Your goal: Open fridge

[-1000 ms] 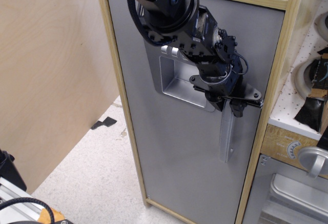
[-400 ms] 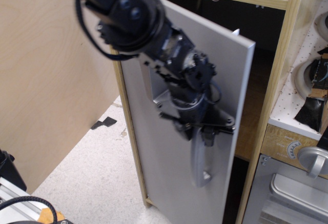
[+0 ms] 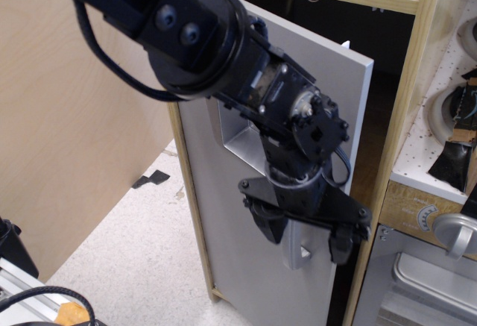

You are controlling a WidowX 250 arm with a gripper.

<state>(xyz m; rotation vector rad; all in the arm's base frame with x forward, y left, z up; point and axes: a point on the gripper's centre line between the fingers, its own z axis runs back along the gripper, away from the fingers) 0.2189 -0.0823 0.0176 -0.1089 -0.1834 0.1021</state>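
Observation:
The fridge's flat grey door [image 3: 216, 221] stands swung partly out from its light wood frame [image 3: 417, 80], with the dark inside [image 3: 387, 50] showing on the right. The silver recessed dispenser panel [image 3: 240, 141] is mostly hidden behind my arm. My gripper [image 3: 304, 241] is in front of the lower end of the silver vertical handle [image 3: 299, 253]. Its fingers [image 3: 340, 248] are spread wide on either side of the handle and do not pinch it. The upper handle is hidden by my wrist.
A plain plywood panel [image 3: 74, 102] stands close on the left. A grey oven door with a round knob [image 3: 455, 233] is at the lower right, under a white pegboard shelf [image 3: 440, 151]. The speckled floor [image 3: 127, 259] has a black tape mark [image 3: 151, 178].
The fridge door went from shut to swung open toward me. My gripper slid down to the handle's lower end and its fingers spread apart, letting go of the handle.

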